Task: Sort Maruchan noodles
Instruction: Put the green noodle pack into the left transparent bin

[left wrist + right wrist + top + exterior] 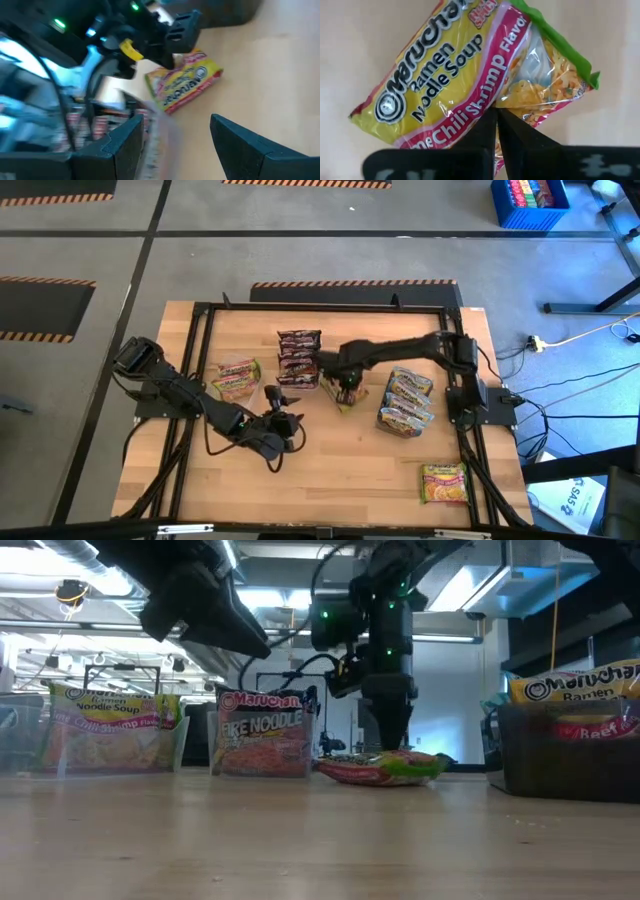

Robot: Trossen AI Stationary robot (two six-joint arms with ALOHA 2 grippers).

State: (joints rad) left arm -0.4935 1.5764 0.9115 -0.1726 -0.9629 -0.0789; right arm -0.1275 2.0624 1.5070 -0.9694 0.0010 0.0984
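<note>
Right end effector (496, 117) pinched shut on lime chili shrimp packet (470, 75) lying mid-bench (340, 460). Left end effector (283, 423) part open, idle nearby. Fire noodle stack (298, 358) and two other bins filled; one yellow packet (445, 483) remains loose near the bench corner.

A light wooden tabletop (340, 470) with a black metal frame fills the lower middle of the high view. Around it lies grey concrete floor (250, 255) marked with orange-and-black striped hazard tape (350, 283) just above the table's top edge. A blue plastic crate (530, 202) sits at the upper right. White cables (590, 335) trail along the right edge.
</note>
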